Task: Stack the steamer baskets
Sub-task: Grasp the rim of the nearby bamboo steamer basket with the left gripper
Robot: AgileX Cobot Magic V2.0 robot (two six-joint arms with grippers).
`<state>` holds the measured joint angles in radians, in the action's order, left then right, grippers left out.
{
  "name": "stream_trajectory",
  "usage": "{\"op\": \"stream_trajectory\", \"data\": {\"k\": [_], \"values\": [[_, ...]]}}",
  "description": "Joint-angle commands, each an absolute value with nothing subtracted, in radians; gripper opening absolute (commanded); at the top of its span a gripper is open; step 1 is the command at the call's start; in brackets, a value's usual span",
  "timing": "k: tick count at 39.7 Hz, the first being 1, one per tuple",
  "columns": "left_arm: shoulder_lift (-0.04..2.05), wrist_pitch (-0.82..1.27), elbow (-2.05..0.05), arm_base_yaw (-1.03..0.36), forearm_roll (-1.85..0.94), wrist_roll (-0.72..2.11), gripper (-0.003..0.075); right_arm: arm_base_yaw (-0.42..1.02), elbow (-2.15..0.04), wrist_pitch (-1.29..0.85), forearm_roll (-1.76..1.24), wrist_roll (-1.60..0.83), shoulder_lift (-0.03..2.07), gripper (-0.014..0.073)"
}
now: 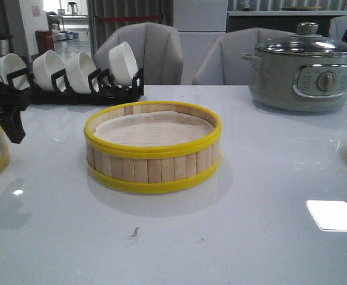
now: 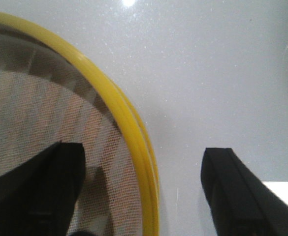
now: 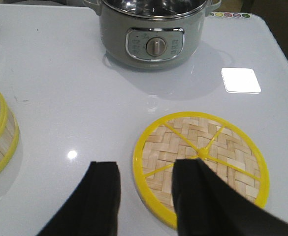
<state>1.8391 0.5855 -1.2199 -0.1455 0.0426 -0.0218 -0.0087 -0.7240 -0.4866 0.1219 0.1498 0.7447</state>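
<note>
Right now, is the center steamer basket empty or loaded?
Empty. The center steamer basket holds nothing; nothing is stacked on its rim. The woven lid lies flat on the table.

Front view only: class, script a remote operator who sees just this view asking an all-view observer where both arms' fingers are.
Operator: Where are the left fingers?
Observer: The left fingers are open and straddle the yellow rim of the far-left slatted wooden steamer basket, one inside, one outside.
Operator: And the right?
Observer: The right fingers are open over the round woven bamboo lid; one overlaps it, the other is over the white table.
</note>
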Motion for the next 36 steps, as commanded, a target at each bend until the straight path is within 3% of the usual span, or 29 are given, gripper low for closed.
{"op": "stream_trajectory", "data": {"k": [1,8,12,15,20,23,36], "values": [[1.805,0.546,-1.25,-0.143,0.023,-0.028,0.0526,-0.013,-0.762,-0.413,0.124,0.145,0.746,0.037],[1.809,0.546,-1.25,-0.143,0.018,-0.028,0.0524,-0.013,-0.762,-0.413,0.124,0.145,0.746,0.037],[1.809,0.546,-1.25,-0.143,0.018,-0.028,0.0456,-0.013,-0.762,-0.413,0.124,0.145,0.746,0.037],[1.809,0.546,-1.25,-0.143,0.018,-0.028,0.0342,-0.013,-0.762,-0.413,0.124,0.145,0.746,0.037],[1.809,0.548,-1.25,-0.143,0.0,-0.028,0.0066,-0.013,-0.762,-0.413,0.124,0.145,0.746,0.037],[1.809,0.548,-1.252,-0.151,-0.011,-0.028,0.0109,-0.013,-0.762,-0.413,0.124,0.145,0.746,0.037],[1.809,0.634,-1.407,-0.333,-0.052,-0.028,0.0083,-0.013,-0.762,-0.413,0.124,0.145,0.746,0.037]]}}
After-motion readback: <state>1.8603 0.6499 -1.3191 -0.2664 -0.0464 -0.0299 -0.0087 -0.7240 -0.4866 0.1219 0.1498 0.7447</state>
